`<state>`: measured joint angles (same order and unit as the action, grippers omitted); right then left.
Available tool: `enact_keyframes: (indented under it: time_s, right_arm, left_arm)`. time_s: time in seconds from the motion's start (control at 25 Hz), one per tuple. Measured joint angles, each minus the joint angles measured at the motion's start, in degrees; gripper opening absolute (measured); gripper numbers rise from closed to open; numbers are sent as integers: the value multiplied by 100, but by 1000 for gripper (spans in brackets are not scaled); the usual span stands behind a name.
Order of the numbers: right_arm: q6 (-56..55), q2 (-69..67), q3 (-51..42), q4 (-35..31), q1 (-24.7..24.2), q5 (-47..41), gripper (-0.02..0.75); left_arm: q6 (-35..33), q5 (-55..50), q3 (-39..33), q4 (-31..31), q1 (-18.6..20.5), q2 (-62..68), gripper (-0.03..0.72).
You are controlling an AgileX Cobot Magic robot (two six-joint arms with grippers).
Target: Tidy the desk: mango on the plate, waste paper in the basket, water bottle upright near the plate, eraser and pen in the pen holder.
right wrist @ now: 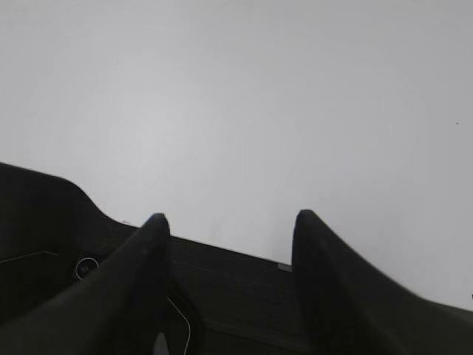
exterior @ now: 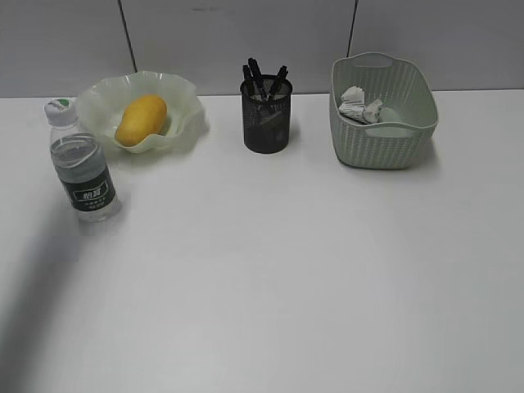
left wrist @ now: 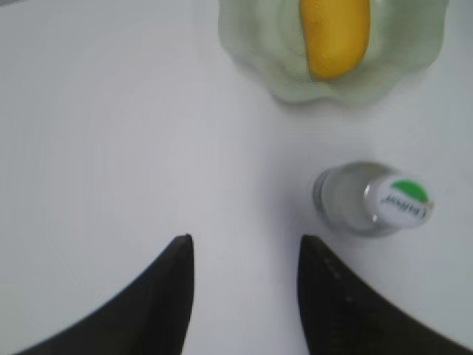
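left gripper [left wrist: 245, 248]: two matte black fingers, broad bases tapering to rounded tips | right gripper [right wrist: 228, 222]: same black curved fingers; thin pale line and small ring marking near left finger

Showing plain white across the worktop [exterior: 270, 270]. Glowing yellow-orange on the mango [exterior: 141, 119], inside a pale green translucent plate [exterior: 184, 98]. Wearing a dark green label and white cap with a green patch on the clear water bottle [exterior: 82, 168]. Displaying black mesh on the pen holder [exterior: 266, 119], woven pale green on the basket [exterior: 385, 143], white with possibly red marks on the waste paper [exterior: 360, 106].
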<state>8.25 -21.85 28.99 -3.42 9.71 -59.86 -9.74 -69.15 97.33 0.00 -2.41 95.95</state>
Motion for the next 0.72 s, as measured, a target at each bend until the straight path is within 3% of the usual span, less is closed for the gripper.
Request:
enact_keyframes:
  time_s: [0.24,0.44,0.72]
  right_arm:
    - [-142,0,0,85,0,0,424]
    - [-411,0,0,289,0,7,424]
    - [-479,0,0,284,0,14,424]
  left_arm:
    - [-83,15,-2164,0,458,-1816,355]
    - [-83,658,-4101,-123,495,-3992,355]
    - [16,1109,-5630,-419,495,-6519,355]
